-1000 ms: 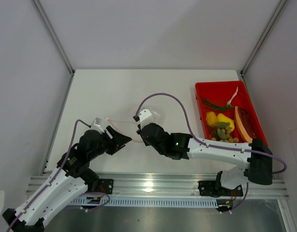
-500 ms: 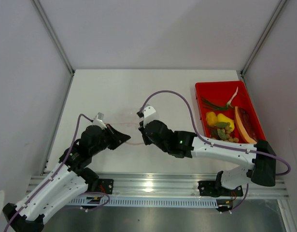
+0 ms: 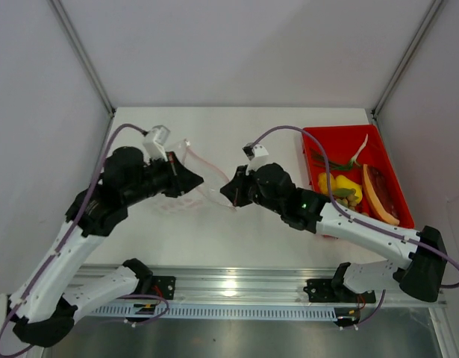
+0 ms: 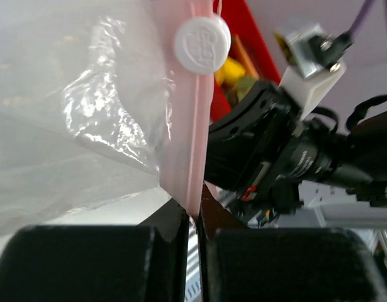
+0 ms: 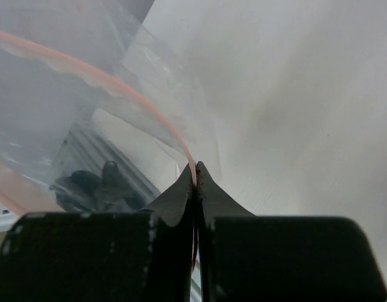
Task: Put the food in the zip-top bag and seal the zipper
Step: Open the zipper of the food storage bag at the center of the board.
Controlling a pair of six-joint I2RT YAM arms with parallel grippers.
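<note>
We hold the clear, dotted plastic zip-top bag [image 4: 86, 107] over the white bench [image 3: 274, 127]. The left claw [image 4: 194, 217] and right claw [image 5: 195, 171] each pinch its pink zipper strip [image 4: 194, 119]. The toy food [image 3: 341, 190] lies unbagged in the red tray [image 3: 313, 138], far right.

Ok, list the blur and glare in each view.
Top view: sharp, even light, glare on the metal rail. Left wrist: bag too close, soft, with bright crinkle highlights. Right wrist: bag hazy and out of focus; fingers nearly black, no detail.
</note>
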